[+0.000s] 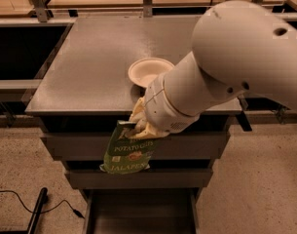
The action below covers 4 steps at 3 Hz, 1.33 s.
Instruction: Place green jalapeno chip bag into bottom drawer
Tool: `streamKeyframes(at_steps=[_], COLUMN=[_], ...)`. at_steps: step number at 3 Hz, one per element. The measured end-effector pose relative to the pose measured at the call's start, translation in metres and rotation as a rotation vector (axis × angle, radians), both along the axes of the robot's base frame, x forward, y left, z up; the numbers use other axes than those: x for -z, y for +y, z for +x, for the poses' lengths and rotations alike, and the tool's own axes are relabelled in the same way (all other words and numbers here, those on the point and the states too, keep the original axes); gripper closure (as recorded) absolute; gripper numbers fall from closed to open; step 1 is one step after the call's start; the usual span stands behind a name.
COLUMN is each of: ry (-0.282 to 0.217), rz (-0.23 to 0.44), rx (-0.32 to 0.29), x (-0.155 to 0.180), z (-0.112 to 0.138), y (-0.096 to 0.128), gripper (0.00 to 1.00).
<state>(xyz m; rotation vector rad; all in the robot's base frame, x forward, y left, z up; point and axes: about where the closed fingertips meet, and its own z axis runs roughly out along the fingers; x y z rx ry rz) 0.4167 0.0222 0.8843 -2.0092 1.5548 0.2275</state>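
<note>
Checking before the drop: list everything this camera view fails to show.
1. Bottom drawer: its front is cut off by the picture's lower edge; only part of the floor and side walls shows.
2. Green jalapeno chip bag: its top edge is buried in the hand, which grips it in front of the upper drawers.
3. White bowl: its near right rim is hidden behind the arm.
</note>
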Motion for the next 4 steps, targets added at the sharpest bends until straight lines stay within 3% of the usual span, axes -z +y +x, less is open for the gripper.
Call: streamKeyframes(at_steps=[1, 2, 3, 4], ry=[0.042, 0.133, 0.147, 0.071], rz=[0.079, 0.229, 0.426, 0.500], rx=[0.061, 0.139, 0.204, 0.238], x=[0.039, 0.117, 0.161, 0.165], z=[-0.010, -0.034, -0.038, -0.023], y=[-0.005, -0.008, 0.005, 0.000], gripper=[1.00, 1.00, 1.00, 1.00])
